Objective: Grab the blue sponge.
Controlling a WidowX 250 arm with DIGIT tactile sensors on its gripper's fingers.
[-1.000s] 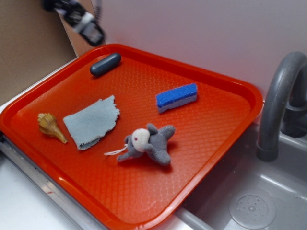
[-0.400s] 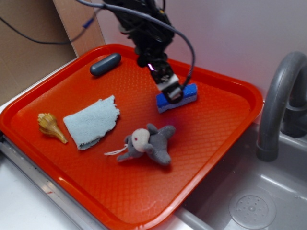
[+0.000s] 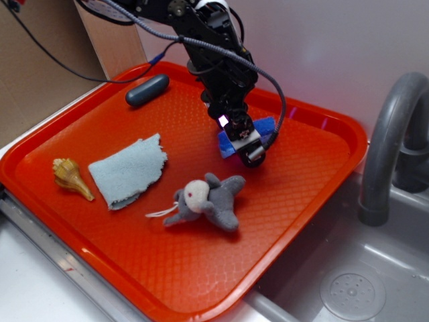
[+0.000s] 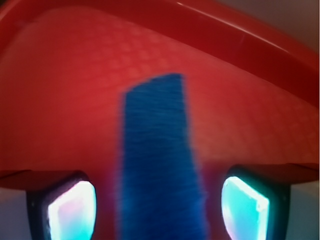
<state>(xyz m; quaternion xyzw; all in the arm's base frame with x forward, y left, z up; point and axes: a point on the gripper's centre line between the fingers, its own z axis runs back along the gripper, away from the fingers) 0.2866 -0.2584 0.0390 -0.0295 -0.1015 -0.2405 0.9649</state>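
The blue sponge [image 3: 266, 125] lies on the red tray [image 3: 322, 181], toward its back right. My gripper [image 3: 242, 139] is down over the sponge's middle and hides much of it. In the wrist view the sponge [image 4: 157, 165] runs straight between my two fingers, the left pad [image 4: 72, 212] and the right pad [image 4: 245, 207] standing apart from its sides. The jaws are open, with a gap on each side of the sponge.
A grey plush toy [image 3: 204, 201] lies just in front of the sponge. A pale-blue cloth [image 3: 129, 171] and a seashell [image 3: 70, 176] lie to the left. A dark grey capsule [image 3: 147, 90] sits at the back left. A grey faucet [image 3: 392, 141] and sink are on the right.
The arm came in from the upper left and came down onto the sponge. Since 0.4 s ago the gripper has sunk lower over the sponge. The sponge has not moved.
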